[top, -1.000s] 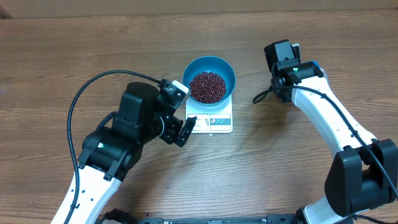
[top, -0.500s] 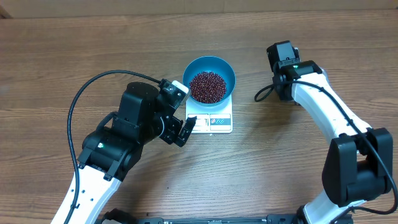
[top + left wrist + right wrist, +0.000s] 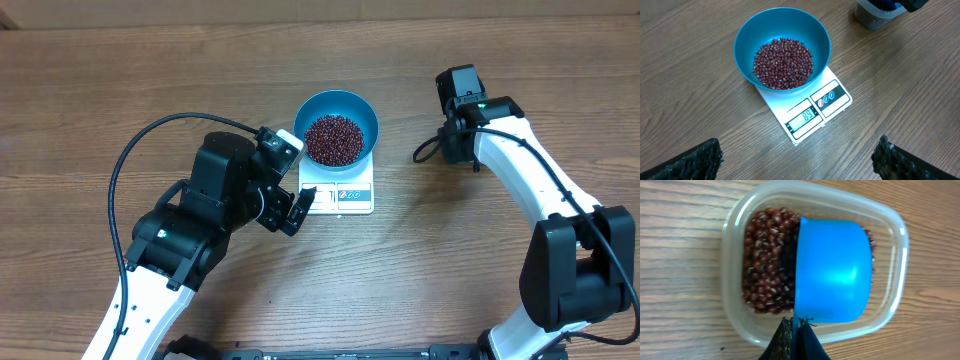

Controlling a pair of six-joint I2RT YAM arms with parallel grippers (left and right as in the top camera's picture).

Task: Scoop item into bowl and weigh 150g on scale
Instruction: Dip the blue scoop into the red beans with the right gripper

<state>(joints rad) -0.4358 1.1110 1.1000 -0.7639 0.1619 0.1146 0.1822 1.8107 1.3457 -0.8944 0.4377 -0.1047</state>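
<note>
Beans (image 3: pixel 767 265) beside scoop (image 3: pixel 835 270) in right tool (image 3: pixel 794 340)

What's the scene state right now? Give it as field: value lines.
bowl: blue, sits on scale
beans: heap inside bowl, more in tub
scale: white, flat, under bowl
display: lit, two digits, hard to read surely
tub: clear, apart from scale, below right gripper
scoop: blue, inside tub on the beans
left gripper: open, empty, near scale's front
right gripper: shut on scoop
</note>
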